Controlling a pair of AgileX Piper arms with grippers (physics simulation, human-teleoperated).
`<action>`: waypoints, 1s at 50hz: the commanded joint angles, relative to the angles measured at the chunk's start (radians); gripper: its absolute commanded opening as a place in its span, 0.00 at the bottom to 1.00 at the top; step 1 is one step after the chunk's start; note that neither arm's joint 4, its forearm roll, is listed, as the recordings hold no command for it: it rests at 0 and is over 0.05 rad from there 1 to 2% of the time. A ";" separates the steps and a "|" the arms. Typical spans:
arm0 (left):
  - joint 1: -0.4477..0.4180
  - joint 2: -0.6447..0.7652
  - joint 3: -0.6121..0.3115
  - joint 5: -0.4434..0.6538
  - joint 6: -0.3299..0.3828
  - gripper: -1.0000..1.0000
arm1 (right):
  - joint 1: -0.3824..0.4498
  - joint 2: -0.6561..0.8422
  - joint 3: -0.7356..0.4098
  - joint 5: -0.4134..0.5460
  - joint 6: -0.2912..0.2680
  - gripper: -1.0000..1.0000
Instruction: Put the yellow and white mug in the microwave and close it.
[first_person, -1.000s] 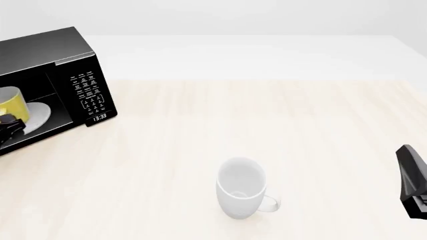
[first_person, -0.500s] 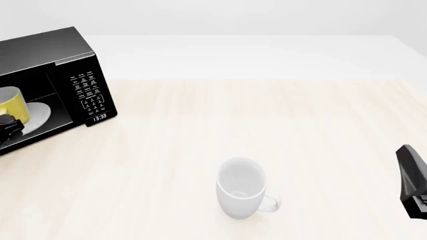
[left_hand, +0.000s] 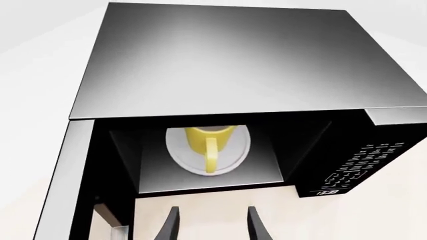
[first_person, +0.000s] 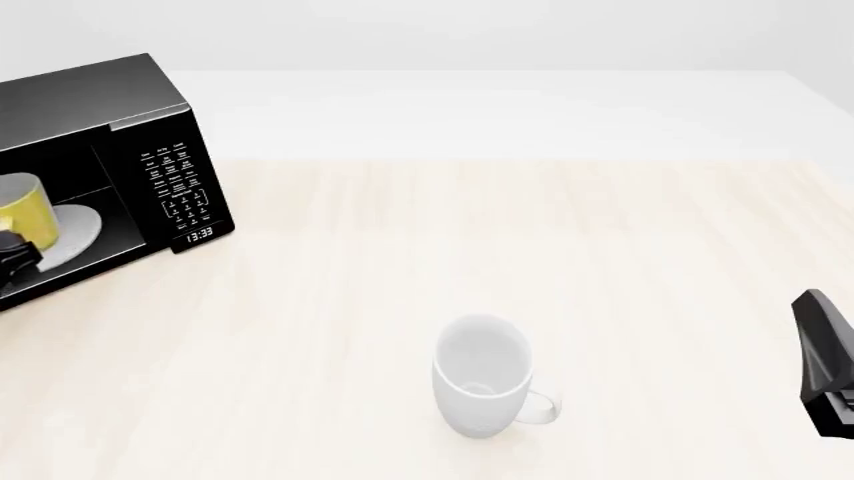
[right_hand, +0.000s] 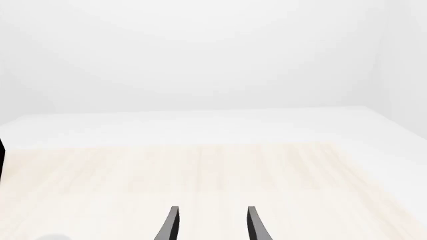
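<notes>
Yellow and white mug (left_hand: 207, 142): stands upright on the white round plate (left_hand: 235, 159) inside the microwave (left_hand: 227, 65), its handle turned toward the open front; the front view shows it (first_person: 27, 210) at the far left edge, unmoved from a second ago.

Microwave: sits at the table's far left corner (first_person: 147, 150), cavity exposed, clock display lit below the keypad (first_person: 178, 183); the door (left_hand: 67, 190) is swung open, seen edge-on in the left wrist view.

Left gripper (left_hand: 212, 225): fingers spread apart and empty, just outside the cavity mouth and in line with the mug. In the front view its dark tip (first_person: 16, 252) shows less than a second ago, having slid back toward the left edge, clear of the mug.

Right gripper (right_hand: 211, 224): fingers apart, holding nothing, pointed across bare tabletop; its position (first_person: 827, 365) at the right edge is unchanged.

White mug (first_person: 482, 376): upright in the middle of the wooden table (first_person: 641, 260), well apart from both arms, where it stood before.
</notes>
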 joint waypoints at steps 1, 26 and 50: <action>-0.008 -0.086 0.022 0.055 -0.001 1.00 | 0.000 0.000 0.000 0.000 0.000 1.00; -0.023 -0.264 0.018 0.220 0.019 1.00 | 0.000 0.000 0.000 0.000 0.000 1.00; -0.010 -0.431 -0.028 0.411 0.007 1.00 | 0.000 0.000 0.000 0.000 0.000 1.00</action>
